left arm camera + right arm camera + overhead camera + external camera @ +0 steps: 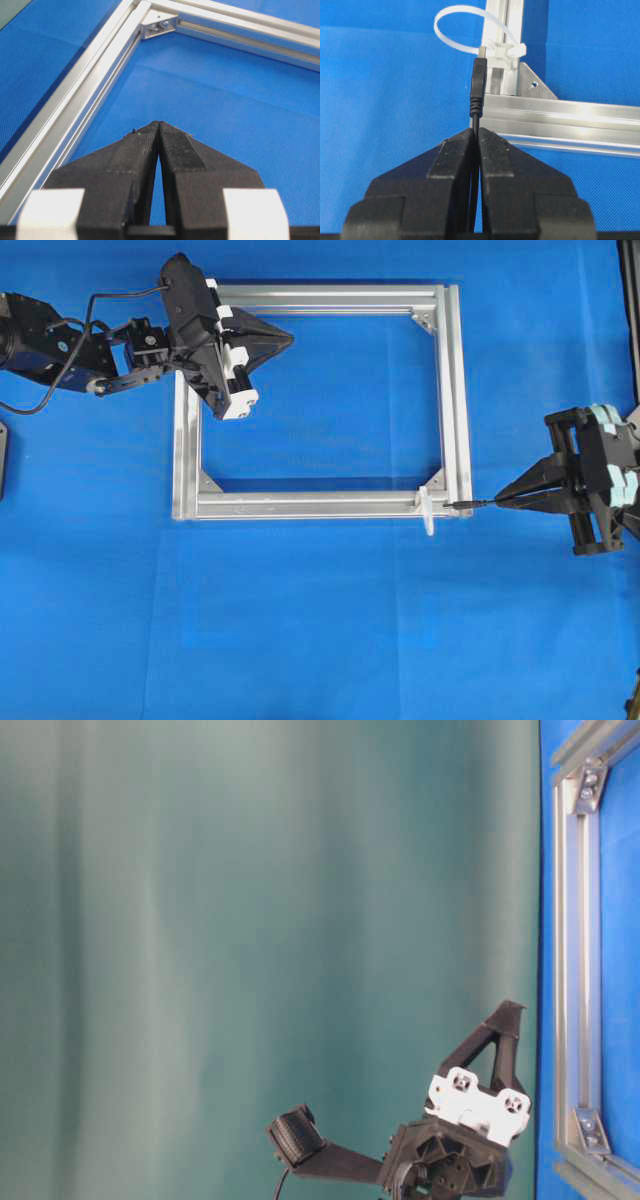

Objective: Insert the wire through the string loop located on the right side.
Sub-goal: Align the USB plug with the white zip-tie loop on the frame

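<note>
The fingers [495, 150] of the right gripper [476, 131] are pressed together on the wire [478, 87], which is held just behind its dark plug. In the right wrist view the thin black cable is seen between the two pads, and the plug stands out in front of the fingertips. The small metal tip of the plug is close to the string loop [470, 30], at the place where the white loop is fixed to the frame [560, 120]. Whether the tip is already touching the loop or has entered it cannot be told. The loop is a thin white band, rounded, and it bulges to the left of the silver bar in this view.

In the overhead view the right gripper [500, 502] is seen at the right side, pointing toward the lower right corner of the frame [320, 505]. The plug of the wire [470, 504] lies just beside this corner, and the string loop [428, 512] is seen as a small white piece on the same corner.

The left gripper [158, 125] is closed with nothing between its fingers [180, 147]; only a narrow slit is seen behind the tips. It is held above the blue cloth [240, 100] inside the frame, near the upper left corner in the overhead view [285, 338]. A triangular corner bracket [159, 25] is seen ahead of it.
</note>
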Controlling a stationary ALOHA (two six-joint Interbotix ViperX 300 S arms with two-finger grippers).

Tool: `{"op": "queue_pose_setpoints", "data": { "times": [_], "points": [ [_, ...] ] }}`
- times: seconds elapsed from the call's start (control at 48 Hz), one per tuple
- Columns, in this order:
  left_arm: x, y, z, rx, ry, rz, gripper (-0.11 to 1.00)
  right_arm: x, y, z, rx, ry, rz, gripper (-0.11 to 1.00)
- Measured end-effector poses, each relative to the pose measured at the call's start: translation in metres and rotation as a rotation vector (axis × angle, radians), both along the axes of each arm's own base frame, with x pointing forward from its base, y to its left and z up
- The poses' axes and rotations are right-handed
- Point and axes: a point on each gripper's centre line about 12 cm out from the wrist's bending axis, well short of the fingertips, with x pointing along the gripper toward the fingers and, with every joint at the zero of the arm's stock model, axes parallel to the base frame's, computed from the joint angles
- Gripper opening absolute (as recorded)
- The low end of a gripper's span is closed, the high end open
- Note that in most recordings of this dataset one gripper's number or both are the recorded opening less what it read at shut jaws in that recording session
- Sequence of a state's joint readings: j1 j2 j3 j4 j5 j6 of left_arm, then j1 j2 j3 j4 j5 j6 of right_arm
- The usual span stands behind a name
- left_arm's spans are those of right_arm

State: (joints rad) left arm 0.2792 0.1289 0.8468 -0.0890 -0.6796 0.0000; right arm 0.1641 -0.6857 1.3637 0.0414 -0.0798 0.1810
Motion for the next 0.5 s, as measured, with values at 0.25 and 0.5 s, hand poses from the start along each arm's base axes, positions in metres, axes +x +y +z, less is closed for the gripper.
{"op": "queue_pose_setpoints", "data": {
  "times": [0.25,0.5],
  "points": [
    [0.0004,0.0001,0.0004,0.000,-0.001,0.000,0.00,0.0002,0.0003,0.0003,-0.001,-0.003,0.002,-0.04],
    [0.0000,0.0000,0.0006,0.000,-0.001,0.000,0.00,0.0000,0.0003,0.0001,-0.001,-0.005,0.002,-0.04]
  ]
}}
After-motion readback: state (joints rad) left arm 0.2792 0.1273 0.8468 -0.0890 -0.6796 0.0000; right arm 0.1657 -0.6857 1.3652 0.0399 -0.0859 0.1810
